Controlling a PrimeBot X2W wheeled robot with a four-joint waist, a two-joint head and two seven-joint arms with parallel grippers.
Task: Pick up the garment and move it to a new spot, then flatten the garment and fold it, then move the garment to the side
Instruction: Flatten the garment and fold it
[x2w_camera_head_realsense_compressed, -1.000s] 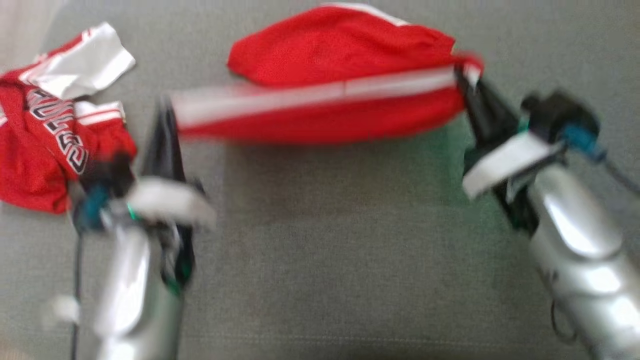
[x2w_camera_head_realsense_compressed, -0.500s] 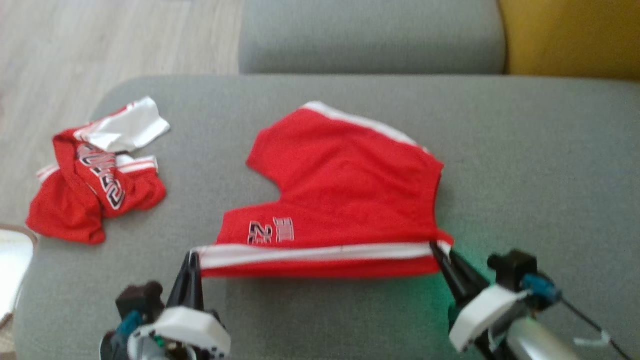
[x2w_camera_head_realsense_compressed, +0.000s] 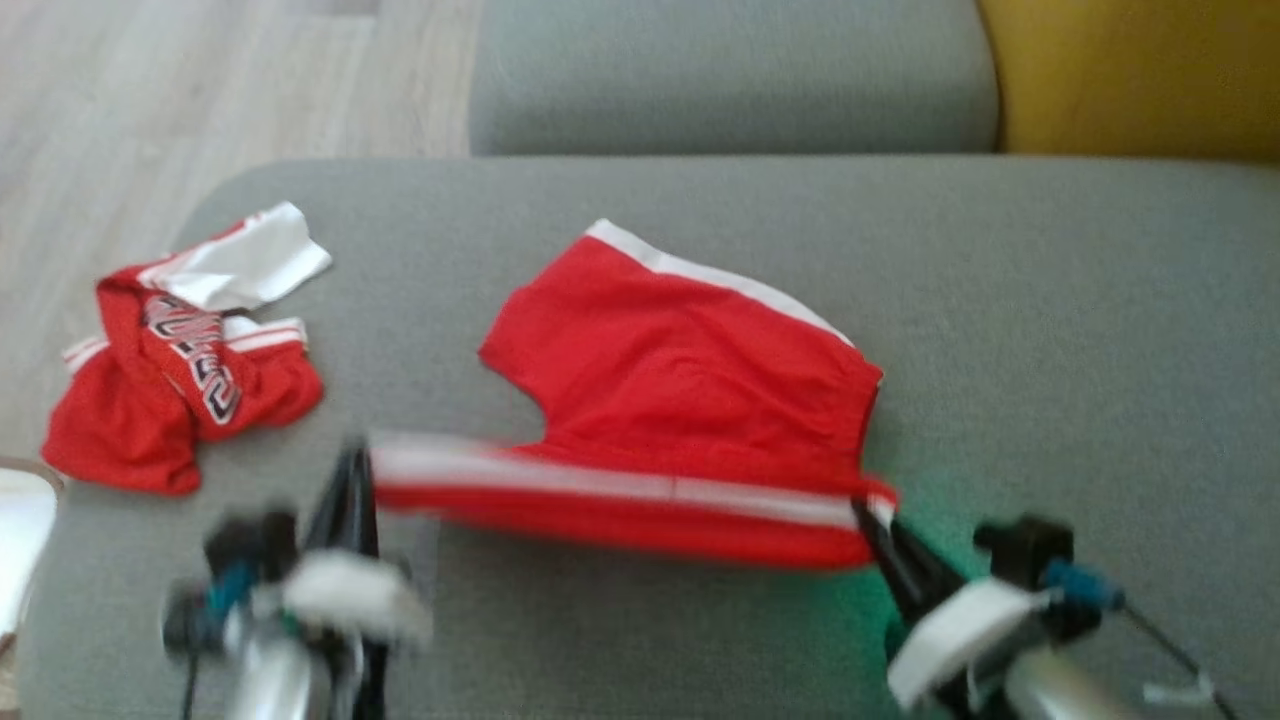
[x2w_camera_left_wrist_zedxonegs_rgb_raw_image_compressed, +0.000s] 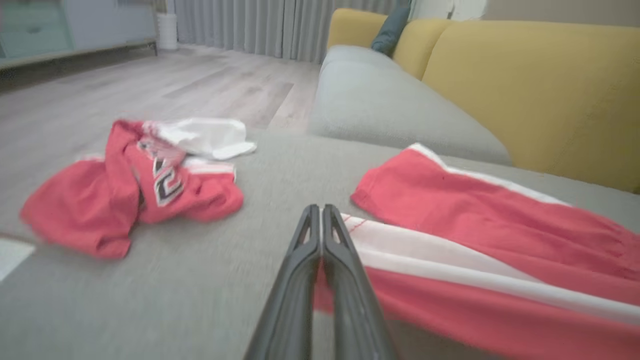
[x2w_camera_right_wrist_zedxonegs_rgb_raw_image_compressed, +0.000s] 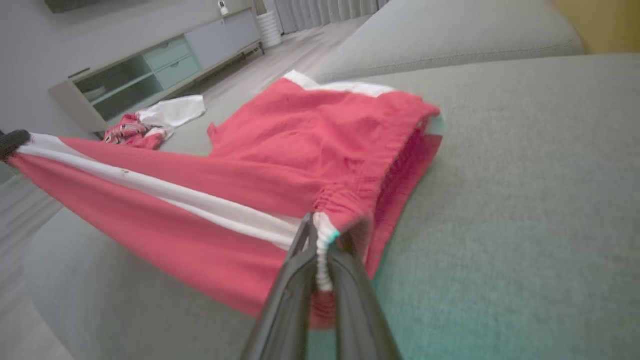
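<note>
Head view: I am holding one red garment (x2w_camera_head_realsense_compressed: 680, 390) at centre frame, my left claw (x2w_camera_head_realsense_compressed: 352, 470) and right claw (x2w_camera_head_realsense_compressed: 868, 515) each pinching its striped edge; one crumpled jersey (x2w_camera_head_realsense_compressed: 170, 390) is lying at left. Left wrist view: my two fingers (x2w_camera_left_wrist_zedxonegs_rgb_raw_image_compressed: 345, 270) are squeezing the stripe at bottom centre. Right wrist view: two fingers (x2w_camera_right_wrist_zedxonegs_rgb_raw_image_compressed: 290, 295) are clamping the waistband.

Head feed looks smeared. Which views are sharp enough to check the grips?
Head view: left tool and striped edge of the shorts motion-blurred, right tool clearer, green glow beside it. Left wrist view: slightly soft. Right wrist view: sharpest, shorts plainly pinched.
</note>
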